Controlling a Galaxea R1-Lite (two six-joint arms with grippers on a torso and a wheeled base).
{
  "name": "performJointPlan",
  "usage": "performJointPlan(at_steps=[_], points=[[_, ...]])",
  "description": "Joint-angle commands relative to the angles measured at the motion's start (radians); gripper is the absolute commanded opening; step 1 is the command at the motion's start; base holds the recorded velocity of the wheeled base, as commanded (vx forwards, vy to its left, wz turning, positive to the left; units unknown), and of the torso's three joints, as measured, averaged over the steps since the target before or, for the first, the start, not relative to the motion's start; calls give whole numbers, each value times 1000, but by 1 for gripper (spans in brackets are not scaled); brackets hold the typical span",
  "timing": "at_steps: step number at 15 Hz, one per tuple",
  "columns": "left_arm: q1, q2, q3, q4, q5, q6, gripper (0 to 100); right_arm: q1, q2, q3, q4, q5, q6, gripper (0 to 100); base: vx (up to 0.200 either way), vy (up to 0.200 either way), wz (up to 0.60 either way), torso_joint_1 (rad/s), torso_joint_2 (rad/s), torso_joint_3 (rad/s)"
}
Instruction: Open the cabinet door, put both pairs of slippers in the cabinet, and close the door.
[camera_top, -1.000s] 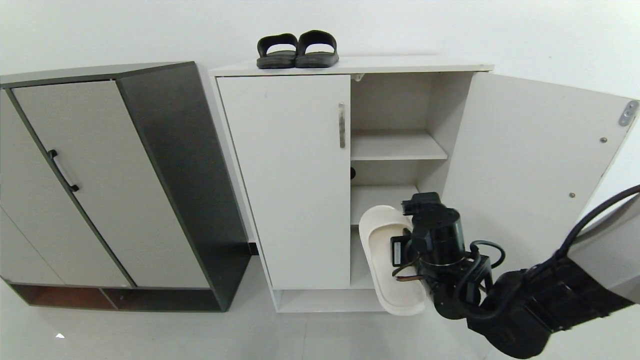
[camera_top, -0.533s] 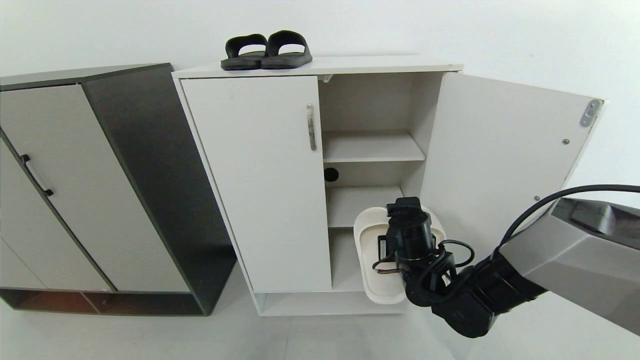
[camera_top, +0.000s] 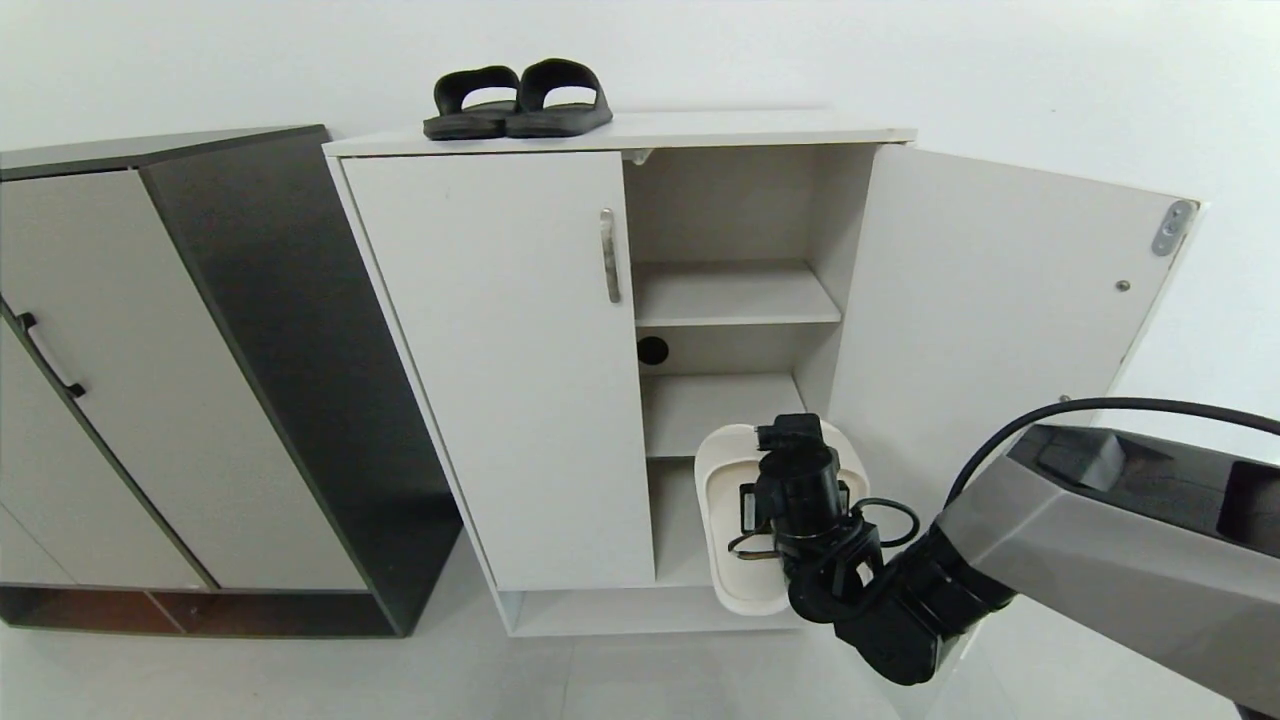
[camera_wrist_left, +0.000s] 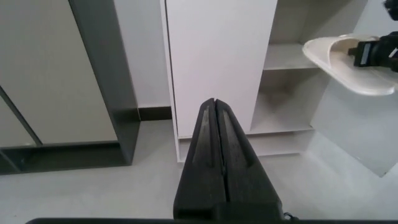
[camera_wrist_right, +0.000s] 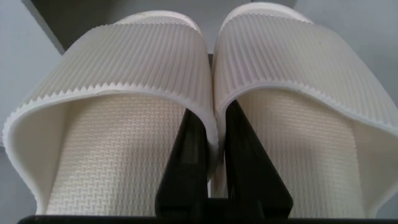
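Atop the cabinet (camera_top: 500, 380), at left, the black slippers (camera_top: 518, 98) are seen. The left gripper (camera_wrist_left: 214, 112) is pressed together, well back. Rightward, the white slippers (camera_top: 722, 545) are pinched by the right gripper (camera_wrist_right: 216, 134), toes pointed lengthwise into the open compartment (camera_top: 672, 520) just ahead.

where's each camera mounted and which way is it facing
Head view: on the head, facing forward and down at the white cabinet; right arm shows.
Left wrist view: over the shut left gripper toward the cabinet's base.
Right wrist view: over the right gripper clamping the cream slippers.
All three show the slippers.
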Motion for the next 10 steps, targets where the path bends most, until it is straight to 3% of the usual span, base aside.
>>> performJointPlan(at_steps=[1, 5, 10], points=[[-1, 2, 0, 0, -1, 0, 0, 10, 35, 5, -61, 27, -4, 0, 0, 0, 0, 0, 0, 0], [-1, 2, 0, 0, -1, 0, 0, 13, 34, 45, -90, 65, -11, 0, 0, 0, 0, 0, 0, 0], [1, 2, 0, 0, -1, 2, 0, 13, 37, 47, -89, 65, -11, 0, 0, 0, 0, 5, 3, -169]])
